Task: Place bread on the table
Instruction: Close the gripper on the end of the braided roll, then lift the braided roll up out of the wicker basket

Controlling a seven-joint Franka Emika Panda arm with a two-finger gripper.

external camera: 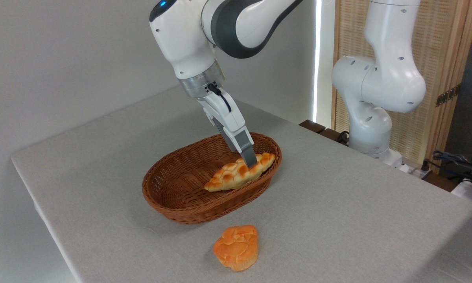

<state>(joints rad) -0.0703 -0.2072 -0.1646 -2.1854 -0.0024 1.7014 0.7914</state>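
A brown oval wicker basket [181,188] with a woven rim sits near the middle of the scene. In front of it, apart from its wall, lies a small round orange bun [236,247] with a cracked, folded top. Behind on the right stands a pale slatted wooden screen [440,51], and dark cables [456,161] trail at the far right edge.
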